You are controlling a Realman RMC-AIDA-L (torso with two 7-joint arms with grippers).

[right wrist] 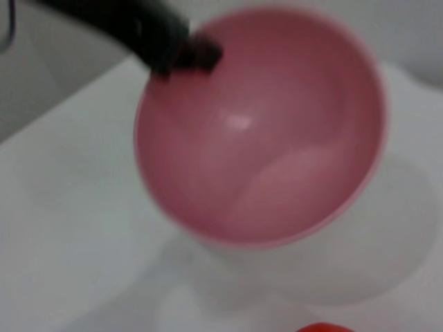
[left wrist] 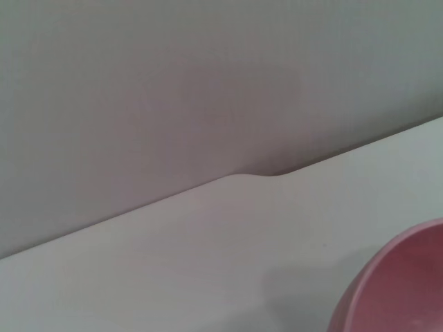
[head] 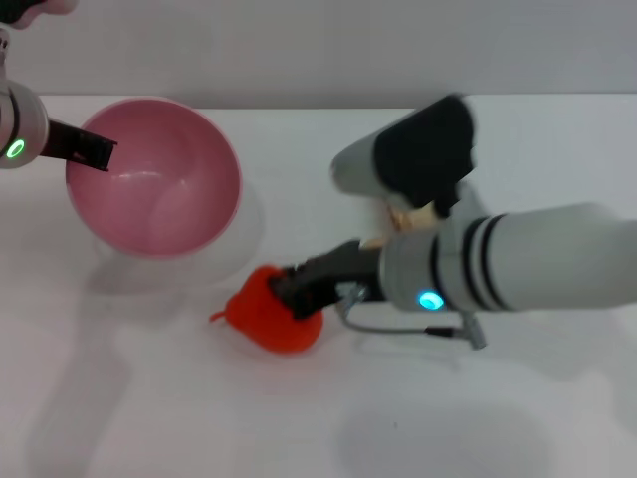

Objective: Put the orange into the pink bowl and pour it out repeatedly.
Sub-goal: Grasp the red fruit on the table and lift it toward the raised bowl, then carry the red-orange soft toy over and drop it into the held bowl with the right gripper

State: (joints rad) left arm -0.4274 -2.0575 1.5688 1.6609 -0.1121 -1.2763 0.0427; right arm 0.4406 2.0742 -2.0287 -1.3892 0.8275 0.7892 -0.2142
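The pink bowl (head: pixel 154 179) is at the left in the head view, raised off the white table and tilted so its empty inside faces me. My left gripper (head: pixel 98 151) is shut on its rim; a black finger (right wrist: pixel 183 50) reaches over the rim in the right wrist view, which also shows the bowl (right wrist: pixel 277 138). The left wrist view catches only a piece of the bowl's edge (left wrist: pixel 408 277). The red-orange orange (head: pixel 269 317) lies low at the table's middle. My right gripper (head: pixel 302 289) is closing on its top right side. A sliver of the orange (right wrist: pixel 325 328) shows in the right wrist view.
The white table (head: pixel 149 398) runs to a grey wall (left wrist: pixel 208 83) at the back. A thin grey cable (head: pixel 398 327) hangs under my right wrist. Something tan shows partly behind my right gripper.
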